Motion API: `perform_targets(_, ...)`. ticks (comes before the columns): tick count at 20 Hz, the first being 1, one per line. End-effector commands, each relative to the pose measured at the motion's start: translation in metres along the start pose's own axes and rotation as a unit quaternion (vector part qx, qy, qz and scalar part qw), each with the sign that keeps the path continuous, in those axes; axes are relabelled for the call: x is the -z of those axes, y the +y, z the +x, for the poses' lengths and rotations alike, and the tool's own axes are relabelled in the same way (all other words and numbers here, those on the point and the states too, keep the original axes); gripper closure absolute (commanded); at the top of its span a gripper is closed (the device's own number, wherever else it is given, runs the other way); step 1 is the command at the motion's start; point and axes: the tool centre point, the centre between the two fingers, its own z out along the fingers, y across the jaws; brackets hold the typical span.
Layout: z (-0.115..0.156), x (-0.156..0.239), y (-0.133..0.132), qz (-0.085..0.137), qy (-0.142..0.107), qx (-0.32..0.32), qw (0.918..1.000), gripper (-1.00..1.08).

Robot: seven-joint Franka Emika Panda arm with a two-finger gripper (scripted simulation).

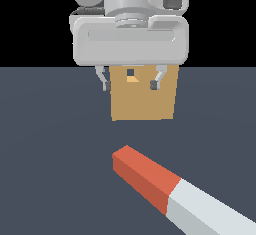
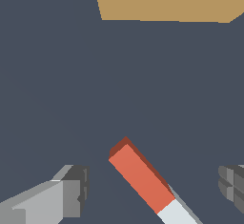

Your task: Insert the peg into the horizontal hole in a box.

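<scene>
Held above the dark grey floor [image 1: 45,144], the gripper [image 1: 131,85] is seen with its two fingers spread wide apart and nothing between them; in the exterior view the fingertips [image 1: 105,85] are shown in front of the upper part of the box [image 1: 142,101]. By the wrist view the fingers are placed to either side of the peg [image 2: 143,178], well clear of it and not touching it. The peg [image 1: 170,189] is laid flat on the floor, apart from the box and nearer the exterior camera, angled so that its red-orange half is turned toward the box and its white half is carried off the frame at the exterior view's lower right. It is shown as a long bar of square section, with a flat square end and sharp edges, the two colours meeting at a clean line across the bar. The box is rendered as a plain tan-brown block standing upright on the floor. The hole [image 1: 130,72] is seen as a small dark square opening high on its facing side, between the two fingers in the exterior view.
</scene>
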Motion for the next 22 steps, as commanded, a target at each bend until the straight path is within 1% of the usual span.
perform_targets(1,-0.007,-0.004,0.0,0.0,0.001,0.014,0.9999,-0.92)
perform_targets(7,-0.031,-0.016,0.004,0.0,0.003,0.061,0.9981,-0.92)
perform_targets(12,-0.055,-0.029,0.01,0.0,0.005,0.107,0.9942,-0.92)
perform_targets(17,-0.078,-0.042,0.019,-0.001,0.008,0.155,0.9878,-0.92)
perform_targets(22,-0.101,-0.056,0.031,-0.001,0.01,0.205,0.9786,-0.92)
